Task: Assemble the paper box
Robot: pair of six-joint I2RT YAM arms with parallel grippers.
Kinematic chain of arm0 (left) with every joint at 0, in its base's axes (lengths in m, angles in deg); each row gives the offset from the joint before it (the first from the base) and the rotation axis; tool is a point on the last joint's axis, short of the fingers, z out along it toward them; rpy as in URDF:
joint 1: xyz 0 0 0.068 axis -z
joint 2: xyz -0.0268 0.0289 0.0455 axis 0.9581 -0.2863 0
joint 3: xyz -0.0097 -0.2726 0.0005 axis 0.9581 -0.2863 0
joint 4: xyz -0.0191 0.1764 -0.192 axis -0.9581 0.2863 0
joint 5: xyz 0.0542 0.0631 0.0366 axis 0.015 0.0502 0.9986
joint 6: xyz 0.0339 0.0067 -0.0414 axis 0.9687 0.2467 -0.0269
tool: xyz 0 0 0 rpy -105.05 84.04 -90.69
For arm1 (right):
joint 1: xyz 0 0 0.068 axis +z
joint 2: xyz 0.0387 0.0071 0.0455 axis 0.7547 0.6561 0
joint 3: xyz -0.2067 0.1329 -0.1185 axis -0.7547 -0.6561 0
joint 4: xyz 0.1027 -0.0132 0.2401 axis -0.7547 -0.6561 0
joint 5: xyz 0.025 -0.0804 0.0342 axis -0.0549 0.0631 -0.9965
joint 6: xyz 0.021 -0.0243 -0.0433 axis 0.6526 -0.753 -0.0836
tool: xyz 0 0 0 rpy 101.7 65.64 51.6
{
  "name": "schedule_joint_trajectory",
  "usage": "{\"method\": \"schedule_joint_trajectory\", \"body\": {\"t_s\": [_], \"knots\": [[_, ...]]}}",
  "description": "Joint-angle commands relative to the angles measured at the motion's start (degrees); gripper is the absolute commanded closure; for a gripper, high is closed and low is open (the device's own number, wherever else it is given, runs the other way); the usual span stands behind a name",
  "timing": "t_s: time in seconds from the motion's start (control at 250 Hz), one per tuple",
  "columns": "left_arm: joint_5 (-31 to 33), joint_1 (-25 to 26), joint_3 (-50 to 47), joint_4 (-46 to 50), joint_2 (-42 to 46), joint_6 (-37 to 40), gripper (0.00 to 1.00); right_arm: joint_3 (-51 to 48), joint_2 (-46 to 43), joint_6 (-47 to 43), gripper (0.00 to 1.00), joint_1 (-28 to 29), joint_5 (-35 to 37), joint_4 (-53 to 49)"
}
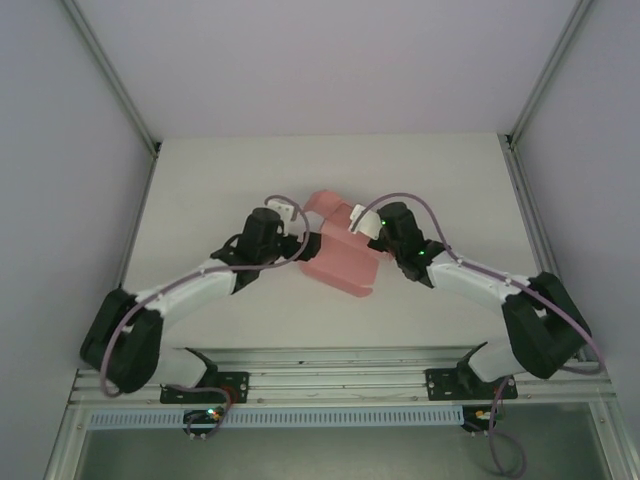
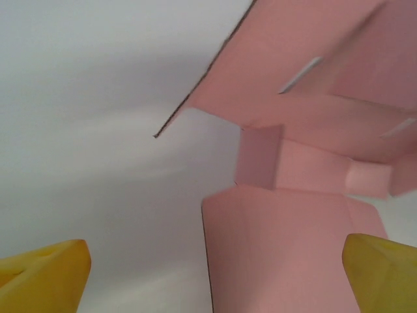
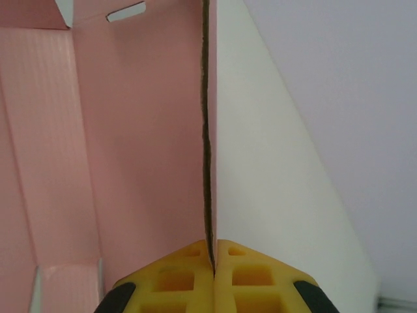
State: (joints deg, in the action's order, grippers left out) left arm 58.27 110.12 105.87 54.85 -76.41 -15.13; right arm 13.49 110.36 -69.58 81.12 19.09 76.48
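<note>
Nearest, a rail (image 1: 340,385) is running along the near edge of the surface (image 1: 200,190), and the left arm (image 1: 190,290) and right arm (image 1: 480,280) are reaching inward from it toward the middle. Between them the box (image 1: 340,262) is lying near the centre of the surface, pale pink and only partly folded. A flat panel is pointing toward the rail, while flaps are standing up at the far end.

The left gripper (image 2: 212,274) is sitting at the box's left side with its jaws spread wide and gripping nothing. In the left wrist view its yellow fingers (image 2: 45,277) are showing at the two lower corners, and a flat pink panel is lying between them, closer to the right-hand one. Whether either finger is touching the card, I cannot tell.

The right gripper (image 3: 214,251) is pinching an upright wall of the box at its right side, its yellow pads pressed together on the thin card. The wall's dark edge is running straight away from the pads, and a small slot (image 3: 126,11) is showing at its far end.

Beyond the box, bare surface is stretching to the pale walls (image 1: 60,120).
</note>
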Motion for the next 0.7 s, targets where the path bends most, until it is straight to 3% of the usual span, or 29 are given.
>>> {"method": "schedule_joint_trajectory", "body": {"t_s": [0.0, 0.164, 0.347, 0.539, 0.695], "knots": [[1.9, -3.1, -1.5, 6.4, 5.9, -4.4, 0.00, -0.4, 4.5, -12.5, 1.00, 1.7, 9.2, 14.8], [-1.5, -14.4, -2.9, 8.4, 8.9, -8.7, 0.00, -1.8, 10.7, -22.5, 1.00, 3.7, 11.8, 27.2], [-2.4, -22.4, 0.6, 5.6, 1.3, -8.1, 0.00, -4.1, 14.9, -27.5, 1.00, 5.0, 11.5, 35.8], [-14.0, -22.8, 8.2, 0.8, -12.7, -2.1, 0.00, -5.4, 17.0, -27.7, 1.00, 5.4, 10.7, 40.5], [-16.3, -18.5, 14.3, 1.4, -21.2, 5.2, 0.00, -5.3, 17.8, -26.2, 1.00, 5.4, 10.4, 40.0]]}}
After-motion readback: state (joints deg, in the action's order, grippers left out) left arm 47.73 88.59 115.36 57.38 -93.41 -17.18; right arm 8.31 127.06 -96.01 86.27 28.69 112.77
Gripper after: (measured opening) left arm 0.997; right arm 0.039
